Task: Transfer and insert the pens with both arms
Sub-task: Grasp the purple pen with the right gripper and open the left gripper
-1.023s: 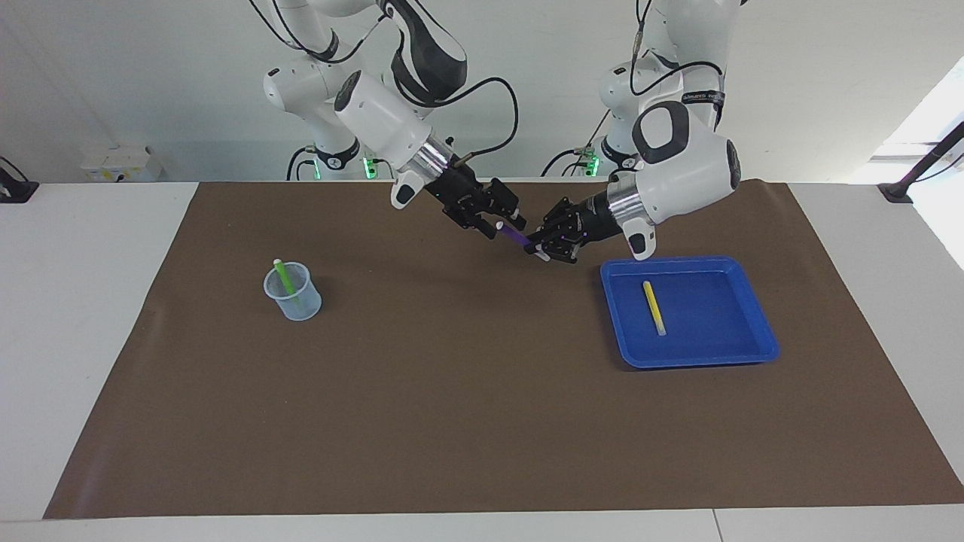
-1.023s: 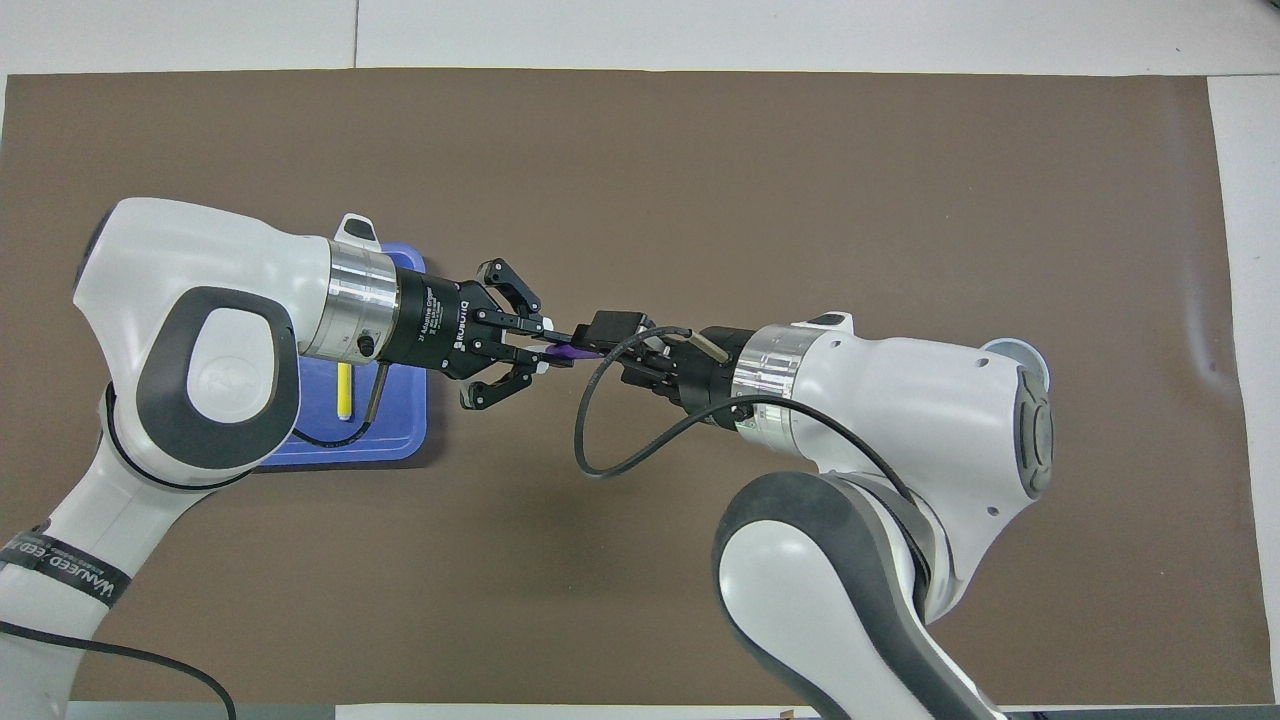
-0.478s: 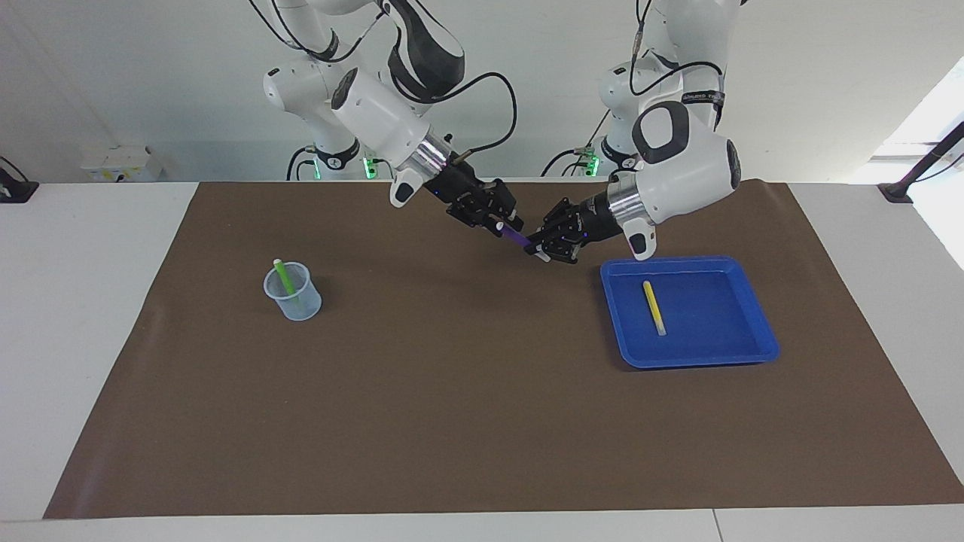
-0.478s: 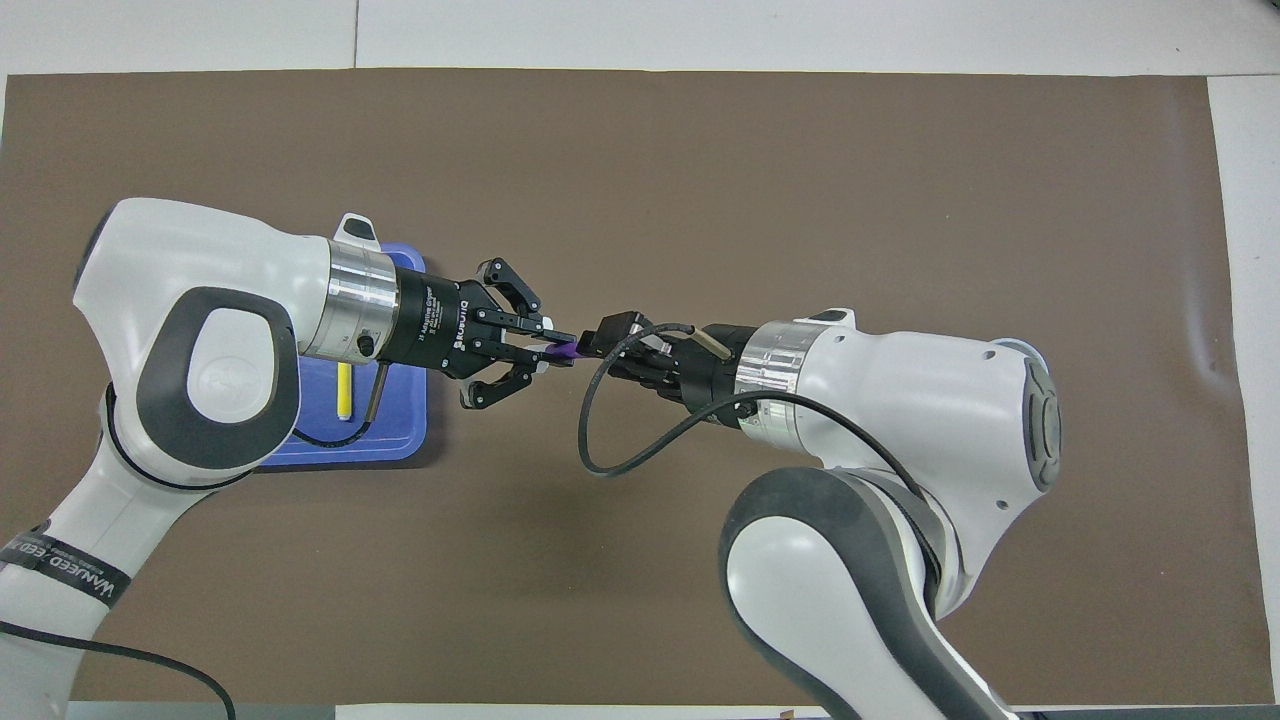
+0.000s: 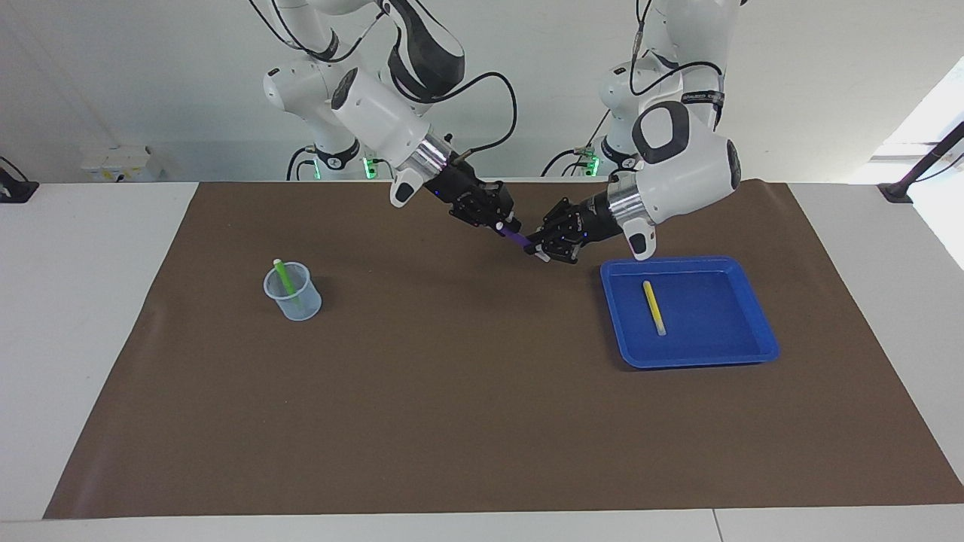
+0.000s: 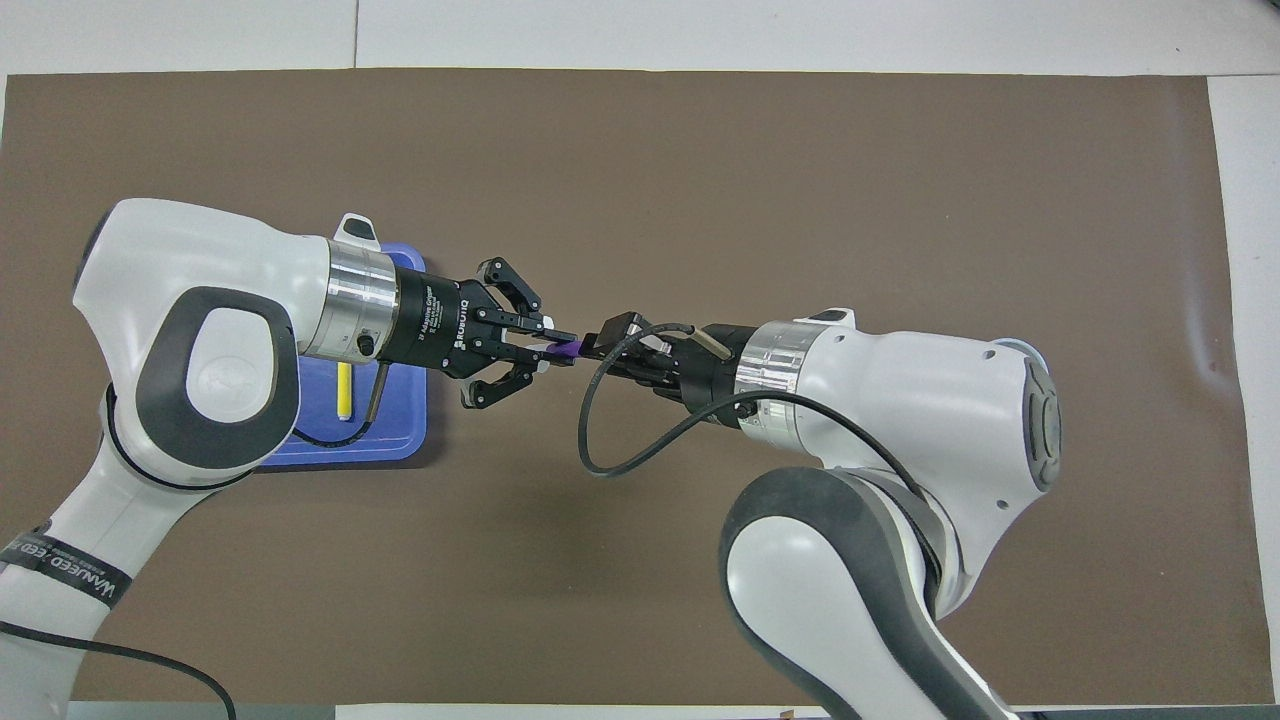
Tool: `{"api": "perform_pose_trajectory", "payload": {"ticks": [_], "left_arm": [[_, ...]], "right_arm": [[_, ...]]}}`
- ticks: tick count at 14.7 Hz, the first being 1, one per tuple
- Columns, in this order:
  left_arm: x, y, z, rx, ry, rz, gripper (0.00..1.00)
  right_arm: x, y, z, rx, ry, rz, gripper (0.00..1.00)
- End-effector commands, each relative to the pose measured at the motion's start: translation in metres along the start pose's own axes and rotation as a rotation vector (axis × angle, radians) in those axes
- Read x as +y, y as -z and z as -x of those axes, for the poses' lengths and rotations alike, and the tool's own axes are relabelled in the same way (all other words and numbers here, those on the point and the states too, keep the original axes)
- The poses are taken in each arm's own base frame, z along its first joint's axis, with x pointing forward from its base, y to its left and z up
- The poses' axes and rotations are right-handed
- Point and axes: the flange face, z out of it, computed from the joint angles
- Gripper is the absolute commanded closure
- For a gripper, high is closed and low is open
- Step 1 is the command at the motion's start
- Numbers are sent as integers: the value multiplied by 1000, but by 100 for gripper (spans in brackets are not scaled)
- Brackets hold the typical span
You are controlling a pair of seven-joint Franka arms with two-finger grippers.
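Facing view shows my two grippers meeting in the air over the brown mat [image 5: 482, 421], above the middle of the surface on the side toward the blue tray [image 5: 761, 342]. My left gripper [image 5: 538, 249] is clamped shut on the purple pen [image 5: 517, 237], fingertips pinched on its lower end while the links splay outward. The pen slants up from there toward my right gripper [image 5: 503, 224], whose fingers sit around the pen's upper, pale-capped end; I cannot tell whether they have actually closed on it. In the overhead view only a short purple stretch [image 6: 568, 348] shows between the two grippers. The yellow pen [image 5: 654, 307] lies flat in the tray. The green pen [image 5: 285, 283] stands tilted in the clear cup [image 5: 294, 295], toward my right arm's end of the surface.
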Motion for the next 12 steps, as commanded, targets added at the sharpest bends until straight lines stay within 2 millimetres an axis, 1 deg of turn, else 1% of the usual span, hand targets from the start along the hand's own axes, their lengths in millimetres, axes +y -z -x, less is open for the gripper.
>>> {"api": "perform_pose_trajectory", "payload": {"ticks": [1, 3, 6, 9, 12], "left_arm": [[-8, 0, 1, 0, -4, 21, 100], [-8, 0, 1, 0, -4, 21, 100], [-7, 0, 1, 0, -4, 23, 100], [-7, 0, 1, 0, -4, 24, 100], [-7, 1, 1, -1, -2, 25, 100]], "right_arm": [[0, 6, -1, -11, 1, -21, 65], [3, 11, -10, 2, -9, -21, 65], [5, 14, -16, 11, -17, -24, 65], [3, 12, -11, 7, -12, -25, 65], [2, 11, -10, 5, -10, -23, 65]]}}
